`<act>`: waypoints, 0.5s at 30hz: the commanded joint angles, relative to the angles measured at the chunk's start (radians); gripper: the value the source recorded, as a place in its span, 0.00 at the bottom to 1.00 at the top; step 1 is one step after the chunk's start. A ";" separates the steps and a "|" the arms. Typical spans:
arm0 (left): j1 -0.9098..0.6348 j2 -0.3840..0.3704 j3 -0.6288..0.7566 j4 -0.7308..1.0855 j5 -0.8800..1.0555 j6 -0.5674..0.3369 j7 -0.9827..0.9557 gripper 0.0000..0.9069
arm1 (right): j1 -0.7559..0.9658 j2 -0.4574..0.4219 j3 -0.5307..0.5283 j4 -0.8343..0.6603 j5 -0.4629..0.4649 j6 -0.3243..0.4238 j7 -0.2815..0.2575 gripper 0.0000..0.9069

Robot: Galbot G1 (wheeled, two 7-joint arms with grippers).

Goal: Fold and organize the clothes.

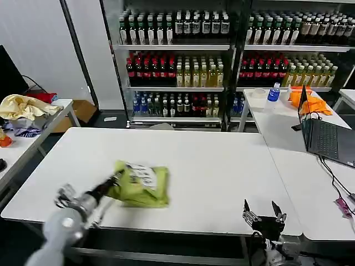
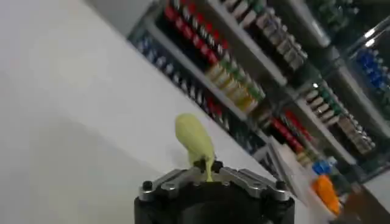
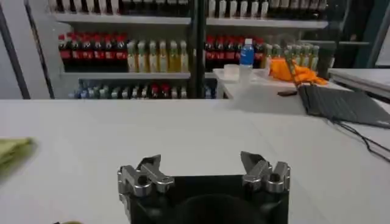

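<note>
— Where's the T-shirt (image 1: 141, 184)?

— Folded into a lime-green bundle held above the white table (image 1: 211, 166), towards the front-left corner, white printed patch facing up.

— And the left gripper (image 1: 117, 180)?

— At the bundle's left edge. In its wrist view the fingers (image 2: 183, 178) are pinched together on a fold of the green cloth.

— The right gripper (image 1: 263, 213)?

— Parked at the table's front edge, towards the right corner, well apart from the shirt. Its fingers (image 3: 148, 165) stand wide apart with nothing between them.
</note>
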 commanded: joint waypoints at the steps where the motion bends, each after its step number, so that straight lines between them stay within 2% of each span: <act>1: -0.042 0.457 -0.283 -0.057 0.150 -0.010 0.126 0.01 | 0.001 -0.012 0.012 0.018 0.031 0.001 0.000 1.00; 4: -0.027 0.464 -0.224 -0.101 0.274 -0.021 0.144 0.01 | 0.002 -0.009 0.005 0.021 0.028 0.000 0.001 1.00; 6: 0.011 0.439 -0.158 -0.124 0.398 -0.050 0.164 0.01 | 0.002 -0.006 0.002 0.018 0.022 -0.002 0.003 1.00; 10: 0.076 0.355 0.072 -0.113 0.762 -0.152 0.167 0.01 | -0.021 -0.012 0.025 0.008 0.014 0.015 -0.006 1.00; 11: 0.077 0.325 0.186 -0.079 0.890 -0.183 0.162 0.01 | -0.024 -0.013 0.030 0.006 0.007 0.017 -0.007 1.00; 12: 0.074 0.311 0.212 -0.067 0.932 -0.200 0.157 0.01 | -0.027 -0.013 0.033 0.005 0.004 0.022 -0.010 1.00; 14: 0.054 0.259 0.371 0.019 1.071 -0.244 0.138 0.01 | -0.031 -0.016 0.038 0.001 -0.003 0.027 -0.012 1.00; 15: 0.044 0.234 0.406 0.047 1.143 -0.256 0.132 0.01 | -0.029 -0.016 0.037 -0.001 -0.008 0.027 -0.012 1.00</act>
